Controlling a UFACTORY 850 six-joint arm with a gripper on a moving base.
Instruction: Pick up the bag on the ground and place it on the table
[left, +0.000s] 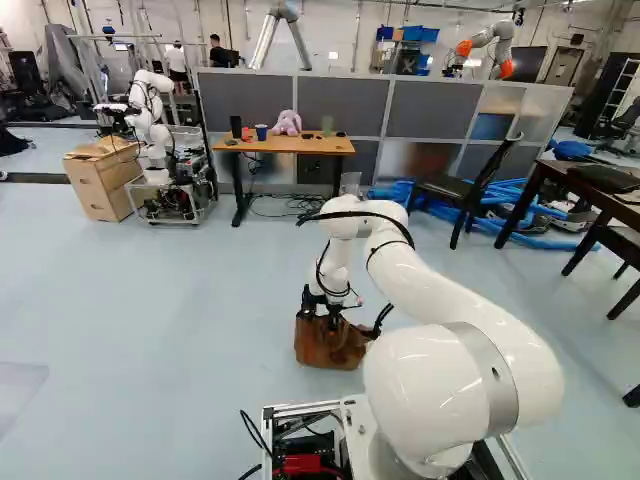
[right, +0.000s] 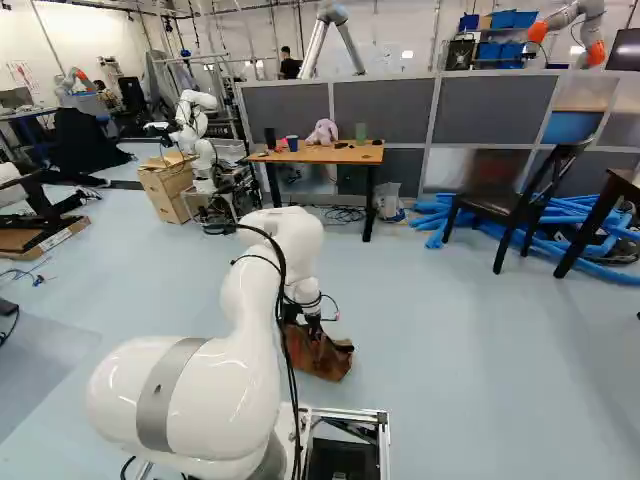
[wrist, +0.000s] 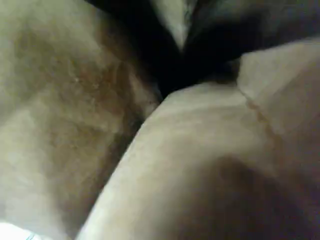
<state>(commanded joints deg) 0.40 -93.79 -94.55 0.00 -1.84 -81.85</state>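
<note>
Clearly, the relation that matters here is a vertical one: the brown bag lies directly under the gripper, which points down into its upper edge. The bag rests on the pale floor, just beyond the arm's base. Its long side seems to run roughly left to right, the right end perhaps a little nearer, and the gripper sits over its left part, so more of the bag's bulk lies to the right of the gripper than to the left. In the wrist view brown folds crowd in close on both sides of a dark gap. Whether the gripper is open or clamped on the material cannot be told from any view.

The work appears to be at the grasping stage, with the carry still to do. The next move calls for a firm hold on the upper edge and a straight lift. Held left of its middle, the bag would probably sag on the right, and a shallow bite of soft material could slip.

The likely goal is the wooden-topped table, well apart on the far side, almost straight ahead of the bag; a plush toy and a blue cup stand on it. A dark table at far right is another candidate. Either would probably need the base to drive.
</note>
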